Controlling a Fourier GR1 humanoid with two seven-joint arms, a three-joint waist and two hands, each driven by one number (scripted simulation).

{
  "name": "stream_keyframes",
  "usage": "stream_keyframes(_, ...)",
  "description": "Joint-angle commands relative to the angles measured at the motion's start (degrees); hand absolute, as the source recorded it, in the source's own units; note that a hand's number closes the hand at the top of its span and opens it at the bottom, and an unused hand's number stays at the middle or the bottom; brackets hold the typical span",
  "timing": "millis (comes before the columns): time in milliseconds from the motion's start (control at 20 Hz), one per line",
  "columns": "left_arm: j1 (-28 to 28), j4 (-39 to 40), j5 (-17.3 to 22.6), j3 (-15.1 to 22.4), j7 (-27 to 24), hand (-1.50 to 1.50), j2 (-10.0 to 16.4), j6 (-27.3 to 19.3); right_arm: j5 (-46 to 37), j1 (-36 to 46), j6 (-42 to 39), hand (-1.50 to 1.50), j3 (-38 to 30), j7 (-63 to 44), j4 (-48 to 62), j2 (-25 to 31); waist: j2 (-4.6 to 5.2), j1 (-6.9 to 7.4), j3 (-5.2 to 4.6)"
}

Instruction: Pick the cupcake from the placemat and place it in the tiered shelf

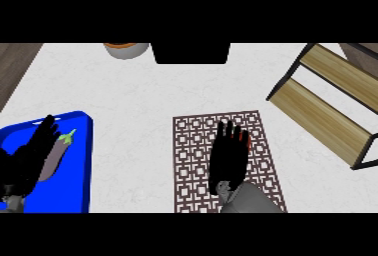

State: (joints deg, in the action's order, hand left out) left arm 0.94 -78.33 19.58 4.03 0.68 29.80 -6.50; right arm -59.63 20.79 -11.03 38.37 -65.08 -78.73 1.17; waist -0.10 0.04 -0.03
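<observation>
A rectangular placemat (pixel 192 165) with a brown lattice of small squares lies on the pale, speckled counter (pixel 133 100). The right hand (pixel 227 155) is spread flat over the placemat's middle, fingers stretched straight and holding nothing that can be seen. Of the cupcake (pixel 249 143), only a red sliver peeks out at the hand's right edge, on the placemat. Right of the placemat stands the tiered shelf (pixel 325 100), with light wooden planks in a thin black frame. Left of the placemat, the left hand (pixel 33 155) rests with straight fingers over a purple eggplant (pixel 55 160) on a glossy blue tray (pixel 77 165).
</observation>
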Motion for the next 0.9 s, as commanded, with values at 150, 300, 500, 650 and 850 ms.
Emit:
stream_keyframes(150,0.6,-0.7,-2.6,-0.2,-0.4,0.0,-2.5,-0.3,-1.3,1.4,-1.2,-1.5,0.6,-7.2,3.6,-1.1,0.09,0.45,0.03)
stream_keyframes(300,4.0,-6.1,-1.9,-1.1,2.4,0.0,-2.0,-0.6,-3.6,-1.4,-0.6,-1.5,-2.2,-3.8,4.0,-1.1,-0.03,0.56,0.06)
stream_keyframes(500,0.2,-1.4,-3.9,-2.2,1.9,0.0,-2.8,0.6,-3.2,0.5,0.0,-1.5,-7.1,1.0,8.2,-1.1,0.1,0.17,0.04)
stream_keyframes(650,0.9,-3.6,-3.6,-2.8,3.6,0.0,-2.5,1.9,-1.5,-2.4,2.7,-1.5,-2.9,-1.9,8.8,-1.2,0.08,0.39,0.05)
stream_keyframes(850,2.3,-3.8,-5.2,-4.0,1.7,0.0,-3.5,3.6,-1.4,-1.0,5.4,1.5,-6.5,3.9,11.6,-1.2,0.12,0.35,0.04)
